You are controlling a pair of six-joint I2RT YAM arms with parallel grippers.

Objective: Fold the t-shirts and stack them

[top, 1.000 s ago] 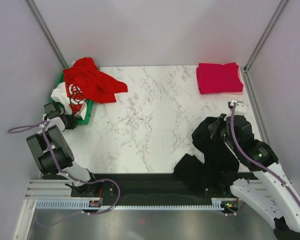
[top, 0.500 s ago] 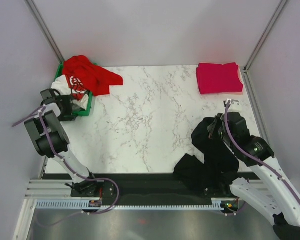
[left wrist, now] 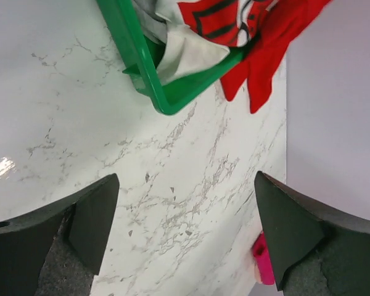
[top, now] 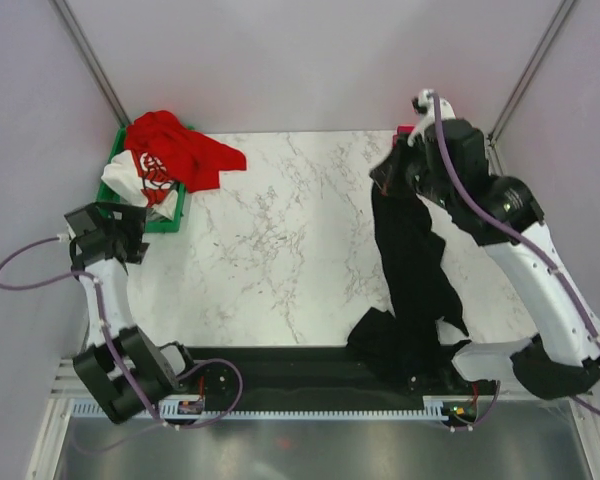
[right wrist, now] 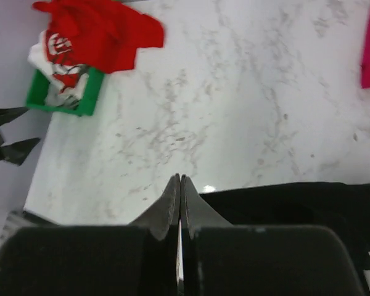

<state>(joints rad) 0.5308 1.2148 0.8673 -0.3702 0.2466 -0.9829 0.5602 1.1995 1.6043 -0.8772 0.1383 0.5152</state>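
Top external: my right end effector (top: 390,176), clamped on the black shirt (top: 415,262), could lose it if the tail snags.

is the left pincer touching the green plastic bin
Apart. The left wrist view shows marble table between the open left pincer and the corner of the green plastic bin.

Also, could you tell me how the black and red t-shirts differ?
The black t-shirt is stretched out long, pinched by the right gripper; the red t-shirt lies crumpled, untouched. The black one spans the table; the red one drapes over the green bin. Both are unfolded.
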